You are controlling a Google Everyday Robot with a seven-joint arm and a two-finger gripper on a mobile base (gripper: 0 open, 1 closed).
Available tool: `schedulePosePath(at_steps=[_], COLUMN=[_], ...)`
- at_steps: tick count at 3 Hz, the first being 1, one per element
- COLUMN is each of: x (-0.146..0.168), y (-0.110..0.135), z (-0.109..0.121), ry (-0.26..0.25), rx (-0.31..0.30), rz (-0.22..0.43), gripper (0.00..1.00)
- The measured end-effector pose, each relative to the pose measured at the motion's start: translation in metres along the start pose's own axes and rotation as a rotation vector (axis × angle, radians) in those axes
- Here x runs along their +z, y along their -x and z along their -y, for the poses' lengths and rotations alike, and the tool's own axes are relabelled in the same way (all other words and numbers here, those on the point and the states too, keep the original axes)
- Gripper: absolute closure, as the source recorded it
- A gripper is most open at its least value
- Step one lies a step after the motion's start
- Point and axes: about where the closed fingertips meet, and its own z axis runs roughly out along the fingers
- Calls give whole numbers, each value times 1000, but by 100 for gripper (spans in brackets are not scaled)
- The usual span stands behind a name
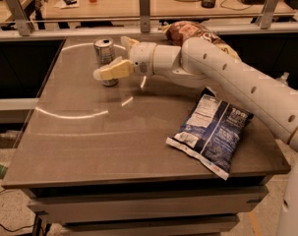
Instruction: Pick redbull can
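The redbull can [104,49], a slim silver can with a pull-tab top, stands upright at the far left-centre of the brown table [89,141]. My gripper [110,57] reaches in from the right on the white arm [222,73] and is open. Its near yellowish finger [111,71] lies across the front of the can's lower part. The far finger [127,43] shows behind and to the right of the can. The can sits about between the two fingers; I cannot tell if either touches it.
A blue chip bag [211,132] lies flat at the table's right front. A brown chip bag [190,31] lies at the back, behind the arm. A metal rail [138,31] and a cluttered desk run behind the table.
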Motion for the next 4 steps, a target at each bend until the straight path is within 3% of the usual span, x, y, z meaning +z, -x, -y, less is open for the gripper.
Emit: schedulePosePath(at_steps=[1,2,4], x=[12,17,14], y=[-1,-2,-7], z=[-7,-10,-14], ry=[31,45,63], rx=[10,11,21], rz=[1,-3,-15], gripper=[0,18,64])
